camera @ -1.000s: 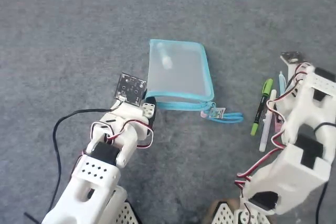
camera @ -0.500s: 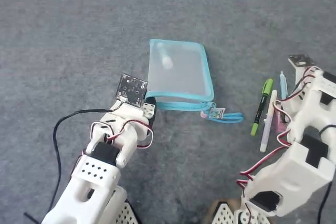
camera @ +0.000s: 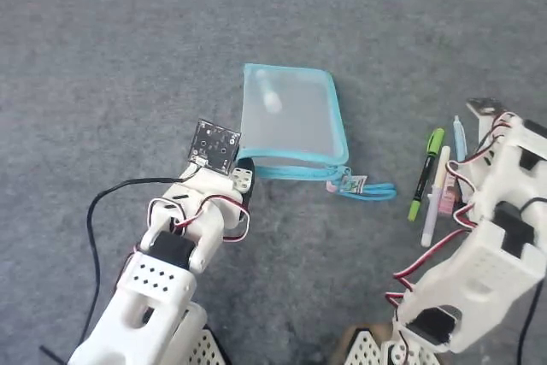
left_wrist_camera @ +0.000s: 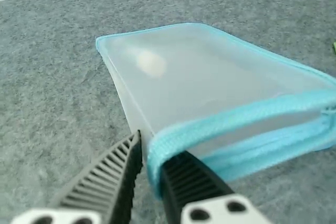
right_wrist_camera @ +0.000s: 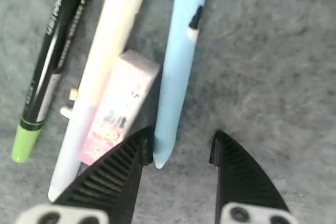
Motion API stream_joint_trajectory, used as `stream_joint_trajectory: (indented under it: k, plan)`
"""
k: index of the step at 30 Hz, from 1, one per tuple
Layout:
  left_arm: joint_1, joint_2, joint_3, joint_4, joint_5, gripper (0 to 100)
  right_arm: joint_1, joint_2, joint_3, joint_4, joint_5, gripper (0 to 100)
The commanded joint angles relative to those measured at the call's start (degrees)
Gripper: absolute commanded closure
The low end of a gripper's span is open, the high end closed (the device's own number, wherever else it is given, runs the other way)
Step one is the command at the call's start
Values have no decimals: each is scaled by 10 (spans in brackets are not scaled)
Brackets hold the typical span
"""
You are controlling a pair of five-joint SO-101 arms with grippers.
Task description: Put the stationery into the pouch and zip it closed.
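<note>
grey mat [camera: 102, 83]: right gripper [right_wrist_camera: 184, 136] has come down over the blue pen [right_wrist_camera: 181, 51], jaws apart, nothing picked. left gripper [left_wrist_camera: 152, 150] still pinches the pouch [left_wrist_camera: 210, 77] rim; loading pending.

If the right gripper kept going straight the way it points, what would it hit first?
Most likely the blue pen: its tip lies between the right gripper's open fingers, near one. Otherwise the grey mat. Depth is unclear.

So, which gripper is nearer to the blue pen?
Right. The right gripper sits open at the tip of the blue pen; the left gripper grips the pouch, far off.
</note>
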Motion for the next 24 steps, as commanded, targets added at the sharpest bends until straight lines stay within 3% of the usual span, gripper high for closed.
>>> stream_joint_trajectory:
  k: [1,4,9,15,24]
  plan:
    - [4,0,-7,-17,-7,988,-22,11,-19,-13,4,812]
    - [4,0,-7,-17,-7,988,-22,11,-19,-13,4,840]
    - [4,0,-7,-17,-7,988,-24,11,-19,-13,8,997]
    - [4,0,-3,-17,-7,988,-10,-24,-43,23,4,991]
    - [4,0,-3,-19,-7,988,-20,-252,-71,180,8,992]
